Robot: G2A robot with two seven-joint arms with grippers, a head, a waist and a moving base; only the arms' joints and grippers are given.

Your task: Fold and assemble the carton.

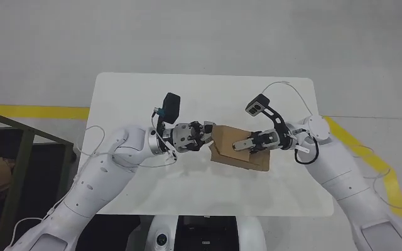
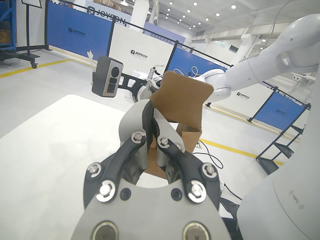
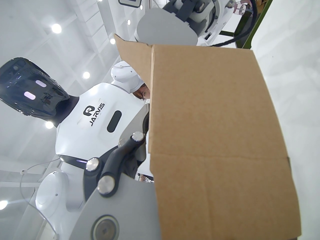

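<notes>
A brown cardboard carton (image 1: 242,150), partly unfolded, is held above the middle of the white table (image 1: 188,94) between both arms. My left gripper (image 1: 207,135) is shut on the flap at its left end; in the left wrist view the fingertips (image 2: 147,111) pinch that rounded flap (image 2: 182,98). My right gripper (image 1: 239,145) lies across the carton's top from the right. In the right wrist view a broad carton panel (image 3: 212,126) runs into the jaws beside one finger (image 3: 120,151) and hides the other finger.
A green metal frame (image 1: 25,150) with cardboard stands on the floor left of the table. Yellow floor lines (image 1: 44,112) run on both sides. Bare table surface lies all around the carton.
</notes>
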